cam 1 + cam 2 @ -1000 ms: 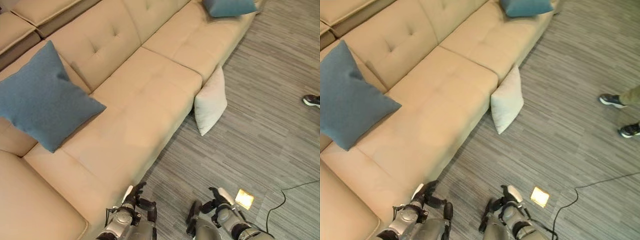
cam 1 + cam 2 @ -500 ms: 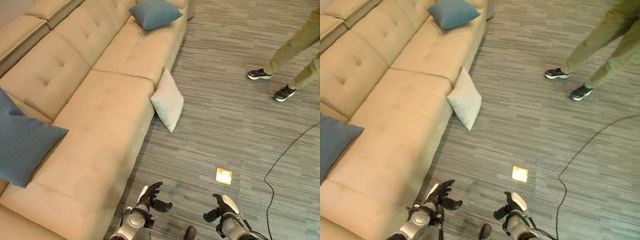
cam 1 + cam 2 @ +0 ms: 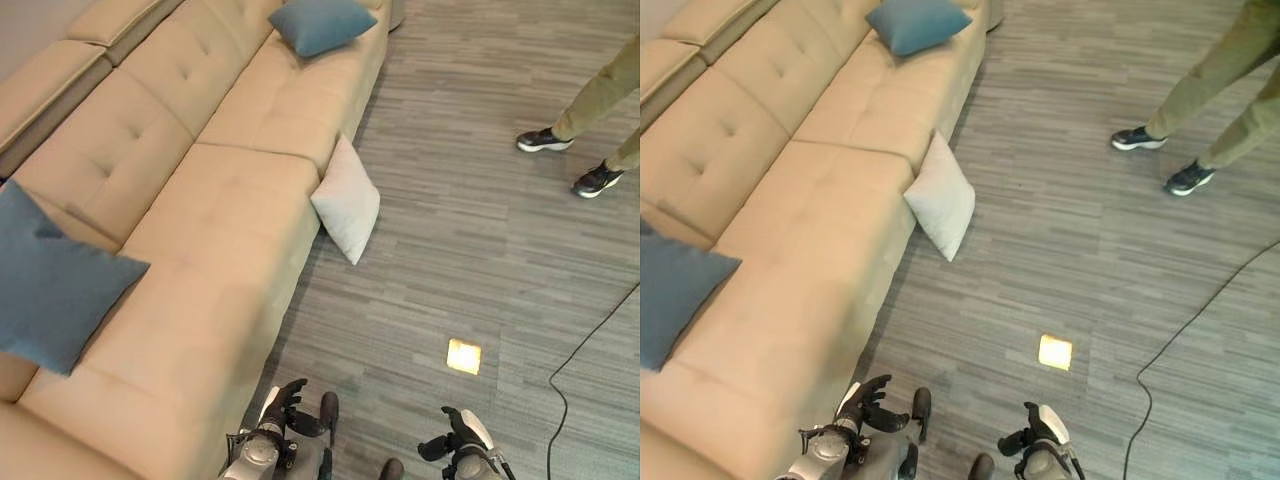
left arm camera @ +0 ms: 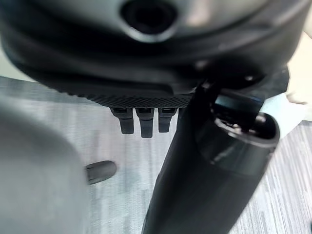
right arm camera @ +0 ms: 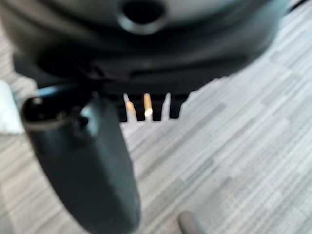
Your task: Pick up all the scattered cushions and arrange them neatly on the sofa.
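leaning on sofa (image 3: 200, 250) front: white cushion (image 3: 347, 200); left hand (image 3: 281, 411), right hand (image 3: 458, 438) fingers relaxed, empty.

No readable text, label, number or sign anywhere in these views.

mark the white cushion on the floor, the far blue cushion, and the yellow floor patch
white cushion (image 3: 347, 200), left eye view, middle of its face
far blue cushion (image 3: 321, 23), left eye view, centre of its top
yellow floor patch (image 3: 1054, 352), right eye view, its middle
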Tool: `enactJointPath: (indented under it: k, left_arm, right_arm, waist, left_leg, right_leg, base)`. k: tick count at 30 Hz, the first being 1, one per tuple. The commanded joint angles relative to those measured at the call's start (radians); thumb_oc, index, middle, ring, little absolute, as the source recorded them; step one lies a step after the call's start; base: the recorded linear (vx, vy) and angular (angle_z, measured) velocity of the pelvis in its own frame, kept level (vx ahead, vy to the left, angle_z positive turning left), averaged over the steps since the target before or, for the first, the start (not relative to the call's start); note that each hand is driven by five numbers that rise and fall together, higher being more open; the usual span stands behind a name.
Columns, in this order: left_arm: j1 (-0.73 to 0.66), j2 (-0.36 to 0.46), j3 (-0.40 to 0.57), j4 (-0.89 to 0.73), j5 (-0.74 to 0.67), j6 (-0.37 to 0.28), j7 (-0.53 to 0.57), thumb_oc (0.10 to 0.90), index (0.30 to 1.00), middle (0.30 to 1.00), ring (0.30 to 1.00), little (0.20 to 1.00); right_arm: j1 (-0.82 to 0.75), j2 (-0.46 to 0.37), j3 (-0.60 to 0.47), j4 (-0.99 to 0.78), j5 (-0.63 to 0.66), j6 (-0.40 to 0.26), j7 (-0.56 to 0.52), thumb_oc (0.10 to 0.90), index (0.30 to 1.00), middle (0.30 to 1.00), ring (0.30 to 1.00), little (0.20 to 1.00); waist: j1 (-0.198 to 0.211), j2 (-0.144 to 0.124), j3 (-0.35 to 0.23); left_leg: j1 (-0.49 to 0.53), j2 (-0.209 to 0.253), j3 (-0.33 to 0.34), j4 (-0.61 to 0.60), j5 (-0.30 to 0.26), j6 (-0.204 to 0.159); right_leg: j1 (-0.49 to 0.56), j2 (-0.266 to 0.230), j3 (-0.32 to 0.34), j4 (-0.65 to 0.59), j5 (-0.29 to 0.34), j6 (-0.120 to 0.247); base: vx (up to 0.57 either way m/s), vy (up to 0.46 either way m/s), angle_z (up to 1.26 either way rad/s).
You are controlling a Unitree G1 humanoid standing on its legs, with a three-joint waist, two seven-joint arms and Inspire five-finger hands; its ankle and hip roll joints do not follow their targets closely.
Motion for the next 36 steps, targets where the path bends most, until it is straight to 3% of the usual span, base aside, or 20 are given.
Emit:
enactJointPath:
  k: [1, 3, 6, 9, 10, 11, 14, 16, 18, 20, 23, 26, 28, 32, 33, 34, 36]
  left_arm:
    - [-0.071, -0.012, 0.02, -0.055, 0.005, -0.046, -0.001, 0.8, 0.9, 0.9, 0.9, 0.9]
    - [-0.077, -0.005, 0.014, -0.063, 0.012, -0.046, -0.003, 0.8, 0.9, 0.9, 0.9, 0.9]
    - [-0.083, 0.001, 0.009, -0.069, 0.016, -0.052, -0.001, 0.8, 0.9, 0.9, 0.9, 0.9]
    - [-0.09, 0.001, 0.007, -0.06, 0.02, -0.049, -0.009, 0.8, 0.9, 0.9, 0.9, 0.9]
    - [-0.093, 0.003, 0.003, -0.054, 0.034, -0.048, -0.013, 0.8, 0.9, 0.9, 0.9, 0.9]
    - [-0.093, 0.003, 0.003, -0.054, 0.034, -0.048, -0.014, 0.8, 0.9, 0.9, 0.9, 0.9]
    - [-0.081, 0.002, 0.011, -0.059, 0.031, -0.055, -0.007, 0.8, 0.9, 0.9, 0.9, 0.9]
    - [-0.073, -0.004, 0.017, -0.052, 0.022, -0.059, -0.002, 0.8, 0.9, 0.9, 0.9, 0.9]
    - [-0.07, -0.006, 0.017, -0.049, 0.021, -0.059, -0.004, 0.8, 0.9, 0.9, 0.9, 0.9]
    - [-0.054, -0.015, 0.017, -0.041, 0.008, -0.056, -0.005, 0.8, 0.9, 0.9, 0.9, 0.9]
    - [-0.058, -0.006, 0.015, -0.079, -0.027, -0.059, -0.017, 0.8, 0.9, 0.9, 0.9, 0.9]
    - [-0.067, 0.004, 0.017, -0.111, -0.044, -0.059, -0.021, 0.8, 0.9, 0.9, 0.9, 0.9]
    - [-0.063, 0.01, 0.02, -0.12, -0.051, -0.057, -0.015, 0.8, 0.9, 0.9, 0.9, 0.9]
    - [-0.061, 0.012, 0.017, -0.13, -0.038, -0.049, -0.013, 0.8, 0.9, 0.9, 0.9, 0.9]
    - [-0.063, 0.008, 0.019, -0.13, -0.025, -0.045, -0.007, 0.8, 0.9, 0.9, 0.9, 0.9]
    - [-0.063, 0.008, 0.019, -0.13, -0.025, -0.045, -0.007, 0.8, 0.9, 0.9, 0.9, 0.9]
    - [-0.064, 0.01, 0.023, -0.132, -0.018, -0.047, -0.006, 0.8, 0.9, 0.9, 0.9, 0.9]
  right_arm:
    - [-0.054, -0.013, -0.015, -0.023, 0.013, -0.017, -0.005, 0.8, 0.9, 0.9, 0.9, 0.9]
    - [-0.064, -0.008, -0.012, -0.03, 0.012, -0.018, 0.005, 0.8, 0.9, 0.9, 0.9, 0.9]
    - [-0.075, -0.007, -0.008, -0.039, 0.009, -0.024, 0.007, 0.8, 0.9, 0.9, 0.9, 0.9]
    - [-0.079, -0.007, -0.004, -0.038, 0.008, -0.023, 0.017, 0.8, 0.9, 0.9, 0.9, 0.9]
    - [-0.077, -0.008, 0.001, -0.045, 0.005, -0.023, 0.024, 0.8, 0.9, 0.9, 0.9, 0.9]
    - [-0.076, -0.008, 0.001, -0.045, 0.005, -0.023, 0.024, 0.8, 0.9, 0.9, 0.9, 0.9]
    - [-0.062, -0.015, 0.005, -0.066, 0.004, -0.027, 0.029, 0.8, 0.9, 0.9, 0.9, 0.9]
    - [-0.062, -0.019, 0.015, -0.073, -0.001, -0.03, 0.031, 0.8, 0.9, 0.9, 0.9, 0.9]
    - [-0.06, -0.021, 0.016, -0.072, -0.004, -0.03, 0.032, 0.8, 0.9, 0.9, 0.9, 0.9]
    - [-0.052, -0.019, 0.024, -0.072, -0.006, -0.032, 0.03, 0.8, 0.9, 0.9, 0.9, 0.9]
    - [-0.05, -0.022, 0.025, -0.079, 0.006, -0.04, 0.029, 0.8, 0.9, 0.9, 0.9, 0.9]
    - [-0.059, -0.038, 0.013, -0.091, 0.032, -0.045, 0.023, 0.8, 0.9, 0.9, 0.9, 0.9]
    - [-0.054, -0.044, 0.009, -0.085, 0.037, -0.04, 0.019, 0.8, 0.9, 0.9, 0.9, 0.9]
    - [-0.037, -0.052, 0.003, -0.075, 0.045, -0.044, 0.011, 0.8, 0.9, 0.9, 0.9, 0.9]
    - [-0.03, -0.051, 0.005, -0.071, 0.04, -0.046, 0.005, 0.8, 0.9, 0.9, 0.9, 0.9]
    - [-0.03, -0.05, 0.005, -0.071, 0.04, -0.046, 0.004, 0.8, 0.9, 0.9, 0.9, 0.9]
    - [-0.023, -0.044, 0.009, -0.067, 0.033, -0.047, 0.005, 0.8, 0.9, 0.9, 0.9, 0.9]
  waist:
    - [0.015, -0.048, -0.006]
    - [-0.01, -0.041, 0.008]
    - [-0.029, -0.017, 0.014]
    - [-0.05, -0.011, 0.024]
    - [-0.063, -0.016, 0.026]
    - [-0.063, -0.015, 0.026]
    - [-0.082, -0.016, 0.033]
    - [-0.09, -0.02, 0.031]
    - [-0.093, -0.024, 0.029]
    - [-0.089, -0.03, 0.003]
    - [-0.067, -0.032, 0.01]
    - [-0.042, -0.041, 0.045]
    - [-0.03, -0.051, 0.055]
    - [-0.02, -0.062, 0.047]
    - [-0.016, -0.051, 0.035]
    - [-0.016, -0.053, 0.035]
    - [-0.003, -0.036, 0.022]
  left_leg:
    - [-0.035, -0.05, -0.013, 0.172, -0.224, 0.042]
    - [-0.001, -0.056, -0.016, 0.178, -0.246, 0.065]
    - [0.055, -0.032, -0.026, 0.149, -0.261, 0.071]
    - [0.117, -0.021, -0.035, 0.106, -0.273, 0.059]
    - [0.149, -0.02, -0.039, 0.088, -0.287, 0.05]
    - [0.151, -0.019, -0.039, 0.087, -0.288, 0.05]
    - [0.215, -0.016, -0.082, 0.068, -0.318, 0.029]
    - [0.241, -0.016, -0.115, 0.075, -0.34, 0.022]
    - [0.252, -0.014, -0.116, 0.077, -0.354, 0.018]
    - [0.274, 0.014, -0.142, 0.113, -0.382, -0.014]
    - [0.186, 0.055, -0.138, 0.299, -0.299, -0.066]
    - [0.028, 0.058, -0.14, 0.558, -0.197, -0.064]
    - [-0.016, 0.071, -0.119, 0.612, -0.198, -0.052]
    - [-0.05, 0.021, -0.091, 0.45, -0.285, -0.039]
    - [-0.073, -0.001, -0.075, 0.308, -0.238, -0.044]
    - [-0.068, -0.003, -0.074, 0.3, -0.234, -0.044]
    - [-0.08, -0.029, -0.089, 0.166, -0.147, -0.049]
  right_leg:
    - [-0.035, -0.063, -0.01, 0.302, -0.031, 0.094]
    - [-0.097, -0.092, 0.01, 0.472, 0.045, 0.124]
    - [-0.187, -0.114, 0.005, 0.552, 0.063, 0.118]
    - [-0.204, -0.126, -0.028, 0.423, 0.02, 0.084]
    - [-0.234, -0.128, -0.038, 0.31, 0.039, 0.073]
    - [-0.231, -0.126, -0.039, 0.306, 0.04, 0.072]
    - [-0.289, -0.114, 0.026, 0.153, 0.106, 0.087]
    - [-0.325, -0.107, 0.077, 0.153, 0.136, 0.094]
    - [-0.318, -0.109, 0.08, 0.15, 0.138, 0.091]
    - [-0.264, -0.09, 0.056, 0.129, 0.114, 0.063]
    - [-0.191, -0.063, 0.01, 0.095, 0.081, 0.022]
    - [-0.138, -0.045, 0.001, 0.068, 0.061, -0.022]
    - [-0.106, -0.035, -0.002, 0.053, 0.04, -0.039]
    - [-0.052, -0.016, -0.003, 0.016, 0.002, -0.022]
    - [-0.024, 0.014, -0.008, 0.004, -0.017, -0.016]
    - [-0.023, 0.012, -0.008, 0.004, -0.018, -0.015]
    - [0.003, 0.05, 0.005, 0.003, -0.035, -0.014]
  base:
    - [0.31, 0.215, 0.06]
    - [0.2, 0.14, 0.03]
    - [0.19, 0.063, 0.04]
    - [0.27, -0.042, -0.03]
    - [0.24, -0.07, 0.11]
    - [0.28, -0.093, 0.07]
    - [0.29, -0.12, -0.07]
    - [0.31, -0.147, 0.23]
    - [0.29, -0.175, 0.63]
    - [0.46, -0.336, 0.78]
    - [0.22, -0.28, 0.43]
    - [0.12, -0.243, 0.2]
    - [0.17, -0.186, -0.07]
    - [0.29, -0.102, 0.09]
    - [0.27, -0.033, 0.04]
    - [0.28, -0.017, 0.01]
    - [0.24, -0.009, -0.06]
